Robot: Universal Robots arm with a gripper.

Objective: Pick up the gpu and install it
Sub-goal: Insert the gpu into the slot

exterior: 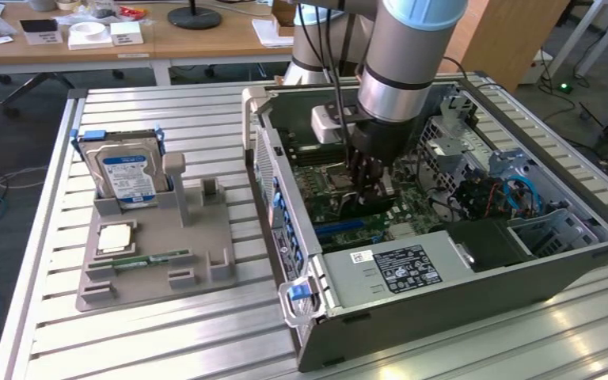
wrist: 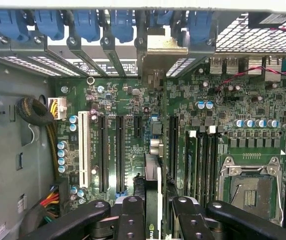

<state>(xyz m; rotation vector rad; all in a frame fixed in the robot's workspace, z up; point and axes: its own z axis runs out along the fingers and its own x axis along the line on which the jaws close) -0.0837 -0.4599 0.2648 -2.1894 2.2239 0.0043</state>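
On the exterior view's left, the hard drive point(exterior: 124, 170) stands upright in the gray holder point(exterior: 146, 281) on the bench point(exterior: 177, 119). Over to the right sits the open computer case point(exterior: 462, 301), and the claw point(exterior: 373, 190) is down inside it, clenched on the gpu point(wrist: 151, 182), held edge-on over the motherboard point(wrist: 133, 100) slots.

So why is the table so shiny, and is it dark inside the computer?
Exterior view: light glares off the metal table, and the computer case shades its own inside. Wrist view: the case edge glows white, the motherboard is evenly lit.
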